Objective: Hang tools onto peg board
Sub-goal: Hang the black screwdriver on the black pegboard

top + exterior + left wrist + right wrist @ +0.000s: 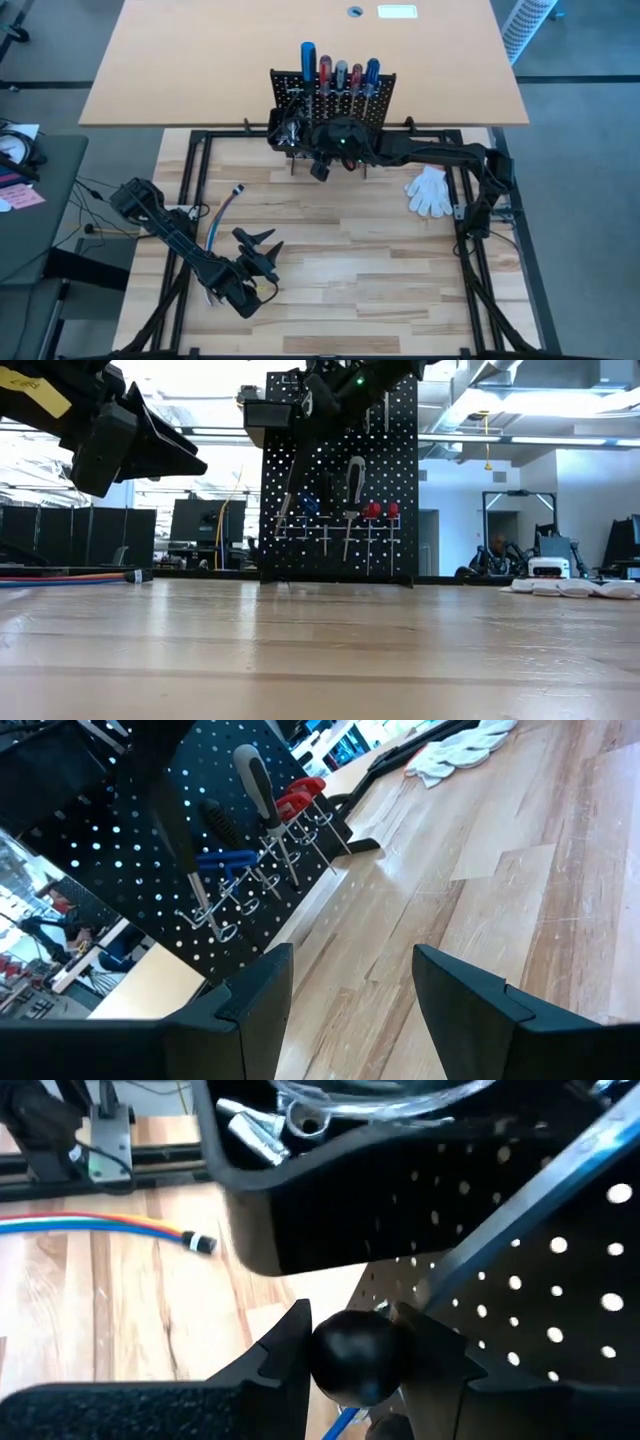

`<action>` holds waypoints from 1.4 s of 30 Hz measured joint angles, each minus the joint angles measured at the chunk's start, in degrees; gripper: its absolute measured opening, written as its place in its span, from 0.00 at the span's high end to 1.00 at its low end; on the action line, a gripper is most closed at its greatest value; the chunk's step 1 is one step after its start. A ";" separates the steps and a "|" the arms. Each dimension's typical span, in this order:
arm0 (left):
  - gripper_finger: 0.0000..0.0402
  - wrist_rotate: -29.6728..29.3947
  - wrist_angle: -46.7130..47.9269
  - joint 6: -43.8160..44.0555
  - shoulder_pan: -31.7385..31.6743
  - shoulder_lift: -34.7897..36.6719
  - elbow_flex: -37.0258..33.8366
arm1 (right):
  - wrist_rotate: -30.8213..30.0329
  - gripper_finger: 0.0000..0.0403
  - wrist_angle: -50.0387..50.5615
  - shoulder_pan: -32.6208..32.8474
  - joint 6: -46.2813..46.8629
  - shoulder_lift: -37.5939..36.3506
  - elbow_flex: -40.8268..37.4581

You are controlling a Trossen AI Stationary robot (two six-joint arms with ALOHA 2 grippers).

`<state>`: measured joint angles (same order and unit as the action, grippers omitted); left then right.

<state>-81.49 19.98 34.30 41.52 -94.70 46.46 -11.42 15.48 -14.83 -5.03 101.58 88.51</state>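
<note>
The black peg board [335, 95] stands upright at the table's far middle. Screwdrivers with blue, red and black handles [340, 72] stand along its top rail. More tools hang on its front hooks [265, 840]. A black bin [300, 1200] at one side holds silver bits [255, 1130]. My right gripper [355, 1360] is up close in front of the board by the bin, shut on a black-handled screwdriver [358, 1352]. My left gripper [258, 245] waits open over the near left of the table, with nothing between its fingers [250, 1010]. My right gripper pinches the screwdriver's rounded black handle [358, 1352] between its two fingers. It comes from the table's right, slanting down. The silver shaft [520, 1210] runs on ahead of the fingers, slanting across the front of the peg board, clear of the table.
A white glove [430, 190] lies at the right of the table. A bundle of coloured cables [225, 210] lies at the left, near my left arm. Bare wood spreads between my left gripper and the board. A larger tabletop [200, 60] lies behind the board.
</note>
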 joint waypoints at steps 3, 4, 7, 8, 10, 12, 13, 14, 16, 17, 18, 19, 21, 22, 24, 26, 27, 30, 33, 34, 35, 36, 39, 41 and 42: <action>0.50 0.00 0.01 0.00 0.00 0.00 0.00 | 0.04 0.70 -0.39 0.00 -0.08 -0.09 0.21; 0.50 0.00 -0.02 0.00 0.00 0.00 0.00 | 0.04 0.70 -0.39 0.00 -0.05 -0.09 0.21; 0.50 0.00 0.01 0.00 0.00 0.00 0.00 | 0.02 0.70 -0.32 0.01 -0.10 -0.12 0.19; 0.50 0.00 0.01 0.00 0.00 0.00 0.00 | 0.02 0.70 -0.25 -0.09 -0.10 -0.18 0.20; 0.50 0.00 0.01 0.00 0.00 0.00 0.00 | 0.03 0.70 0.43 -0.37 -0.10 -0.28 0.21; 0.50 0.00 -0.02 0.00 0.00 0.00 0.00 | 0.04 0.70 1.22 -0.39 -0.38 -0.28 0.21; 0.50 0.00 0.01 0.00 0.00 0.00 0.00 | 0.02 0.70 1.51 -0.40 -0.72 -0.28 0.21; 0.50 0.00 -0.01 0.00 0.00 0.00 0.00 | 0.02 0.70 1.56 -0.38 -0.83 -0.28 0.20; 0.50 0.00 -0.01 0.00 -0.01 0.00 0.00 | 0.02 0.70 1.64 -0.38 -0.87 -0.28 0.34; 0.50 0.00 -0.02 0.00 -0.08 0.00 0.00 | 0.02 0.70 2.03 -0.40 -0.89 -0.28 0.75; 0.50 0.00 -0.02 0.00 -0.22 0.00 0.00 | 0.02 0.70 2.29 -0.50 -0.95 -0.28 1.16; 0.50 0.00 -0.02 0.00 -0.33 0.00 0.00 | 0.02 0.70 2.34 -0.69 -1.04 -0.28 1.49; 0.50 0.00 -0.04 0.15 -0.60 0.00 0.00 | 0.04 0.70 2.69 -0.70 -1.42 0.10 2.43; 0.50 0.00 -0.02 0.19 -0.73 0.00 0.00 | 0.03 0.70 3.04 -0.70 -1.45 0.46 2.99; 0.50 0.00 -0.05 0.17 -0.83 0.00 0.00 | 0.02 0.70 4.51 -0.70 -1.48 0.92 3.87; 0.50 0.01 -0.07 0.20 -0.81 0.00 0.00 | 0.00 0.70 4.93 -0.74 -1.67 0.92 3.99; 0.50 0.02 -0.08 0.24 -0.81 0.00 0.00 | 0.00 0.70 4.87 -0.79 -1.67 0.90 4.09; 0.50 0.00 -0.13 0.23 -0.81 0.00 0.00 | 0.00 0.70 4.85 -0.84 -1.67 0.83 4.13; 0.50 0.00 -0.14 0.25 -0.81 0.00 0.00 | 0.00 0.70 4.90 -0.97 -1.67 0.87 4.13; 0.50 0.01 -0.23 0.19 -0.81 0.00 0.00 | 0.00 0.70 4.90 -1.03 -1.65 0.87 4.13; 0.50 0.01 -0.26 0.15 -0.81 0.00 0.00 | 0.00 0.70 4.95 -1.07 -1.63 0.87 4.13; 0.50 0.00 -0.26 0.20 -0.81 0.00 0.00 | 0.00 0.70 5.01 -1.09 -1.69 0.87 4.13; 0.50 0.00 -0.26 0.20 -0.81 0.00 0.00 | 0.00 0.70 5.05 -1.08 -1.91 0.87 4.13; 0.50 0.00 -0.24 0.20 -0.81 0.00 0.00 | -0.02 0.70 5.01 -1.08 -1.91 0.87 4.13; 0.50 0.00 -0.25 0.20 -0.81 0.00 0.00 | -0.02 0.70 5.01 -1.08 -1.91 0.87 4.13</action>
<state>-81.49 19.74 34.50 40.71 -94.70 46.46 -11.44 20.49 -15.90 -6.94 102.45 92.64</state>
